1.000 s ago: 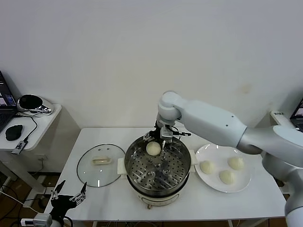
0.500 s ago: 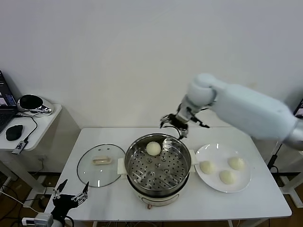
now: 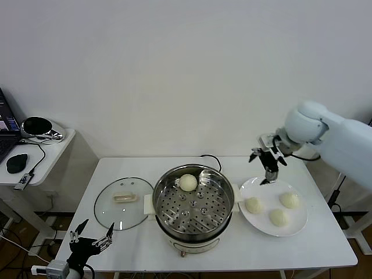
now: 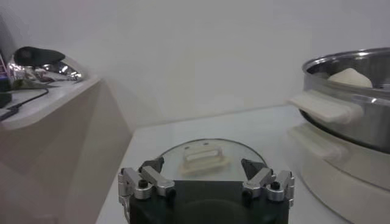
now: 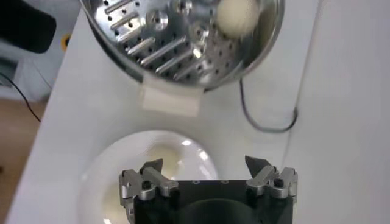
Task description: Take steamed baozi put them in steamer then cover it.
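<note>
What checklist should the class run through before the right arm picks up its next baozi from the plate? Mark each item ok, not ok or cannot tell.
1. Right gripper open and empty: ok.
2. Right gripper above the far edge of the plate: ok.
3. Three baozi on the plate, nearest the steamer being this one: ok.
4. Steamer uncovered, one baozi at the back, free tray space: ok.
5. Cover lying flat on the table beside the steamer: ok.
6. Left gripper low at the table's front-left corner, away from the plate: ok.

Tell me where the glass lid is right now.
In the head view the glass lid lies flat on the white table, on the robot's left, beside the steamer, handle up.
</note>
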